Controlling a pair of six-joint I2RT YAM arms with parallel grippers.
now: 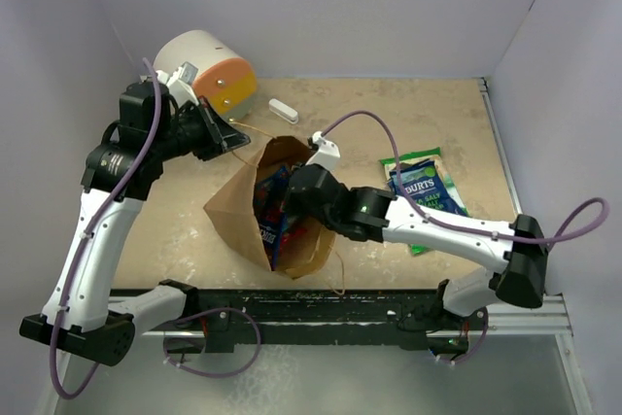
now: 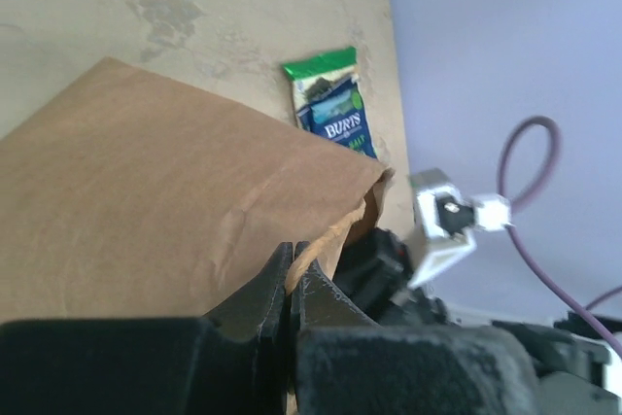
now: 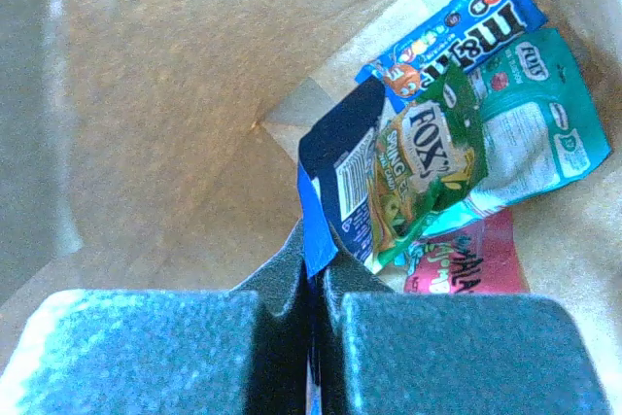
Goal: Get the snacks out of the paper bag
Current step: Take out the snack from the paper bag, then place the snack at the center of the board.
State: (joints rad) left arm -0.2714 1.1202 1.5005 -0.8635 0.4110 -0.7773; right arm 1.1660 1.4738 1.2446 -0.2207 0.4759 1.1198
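Note:
The brown paper bag point(image 1: 243, 203) lies tilted on the table with its mouth towards the right arm. My left gripper point(image 2: 290, 255) is shut on the bag's thin twisted handle. My right gripper point(image 3: 316, 259) is inside the bag, shut on the edge of a dark blue packet point(image 3: 340, 167). Behind it lie a green packet point(image 3: 428, 167), a blue candy packet point(image 3: 457, 21), a teal packet point(image 3: 539, 133) and a pink packet point(image 3: 466, 264). A green and blue chip bag point(image 1: 425, 187) lies on the table to the right of the paper bag; it also shows in the left wrist view point(image 2: 332, 109).
A white-and-orange cylinder point(image 1: 209, 70) stands at the back left. A small white bar point(image 1: 283, 110) lies near it. Grey walls close in the table on the left, back and right. The table's front edge runs along a metal rail point(image 1: 389, 308).

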